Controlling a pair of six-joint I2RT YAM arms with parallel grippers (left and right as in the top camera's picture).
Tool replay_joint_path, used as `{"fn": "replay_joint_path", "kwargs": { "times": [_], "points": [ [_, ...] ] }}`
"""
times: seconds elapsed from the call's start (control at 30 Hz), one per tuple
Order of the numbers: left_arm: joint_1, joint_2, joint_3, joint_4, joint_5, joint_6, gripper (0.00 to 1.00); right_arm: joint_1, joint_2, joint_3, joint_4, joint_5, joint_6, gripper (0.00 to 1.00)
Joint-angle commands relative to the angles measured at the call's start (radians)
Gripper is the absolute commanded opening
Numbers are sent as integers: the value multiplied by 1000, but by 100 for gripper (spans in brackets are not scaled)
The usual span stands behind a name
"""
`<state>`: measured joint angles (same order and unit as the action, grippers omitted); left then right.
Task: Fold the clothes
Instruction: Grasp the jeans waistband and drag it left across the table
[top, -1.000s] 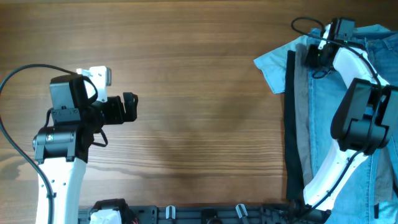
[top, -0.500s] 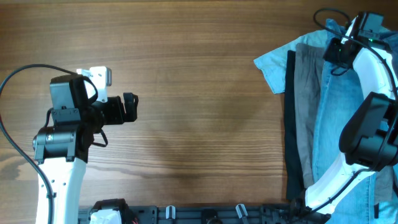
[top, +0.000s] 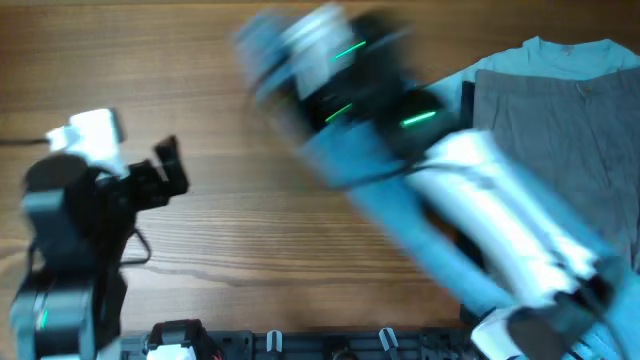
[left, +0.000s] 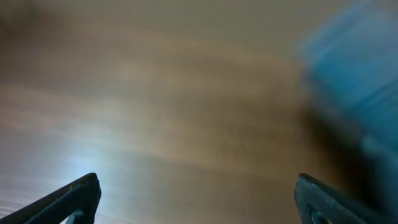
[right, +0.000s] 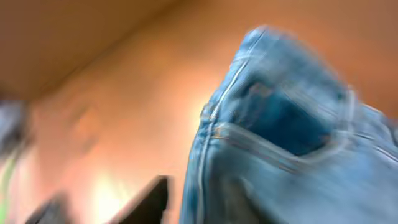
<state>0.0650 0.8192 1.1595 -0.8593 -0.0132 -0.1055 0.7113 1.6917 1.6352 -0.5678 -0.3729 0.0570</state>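
Left gripper (top: 172, 170) sits far left of the grey trousers (top: 545, 110), over the bare wooden table (top: 250, 240). Its fingers (left: 74, 196) are spread wide with nothing between them. Right gripper (top: 275, 50) is blurred, left of the trousers. It has a grip on the light-blue jeans (top: 385, 205); the jaws themselves are smeared. The denim runs diagonally under the right arm (top: 500, 220) toward the trousers' near-left side. Trousers lie flat on the pale-blue T-shirt (top: 545, 50).
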Motion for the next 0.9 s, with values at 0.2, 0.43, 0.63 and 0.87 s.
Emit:
{"fn": "replay_joint_path", "kwargs": {
  "times": [0.2,0.43,0.63,0.87],
  "points": [
    [-2,-97,93,13,-130,-14,100,196,47,9,-104,361,-65,82],
    [-2,303,93,-28,238,-4,100,-224,-221,8,-154,243,229,83],
    [-2,748,93,140,288,-4,95,-453,-252,8,-329,146,241,83],
    [-14,1117,93,364,297,117,77,-473,-214,7,-403,162,234,85]
  ]
}}
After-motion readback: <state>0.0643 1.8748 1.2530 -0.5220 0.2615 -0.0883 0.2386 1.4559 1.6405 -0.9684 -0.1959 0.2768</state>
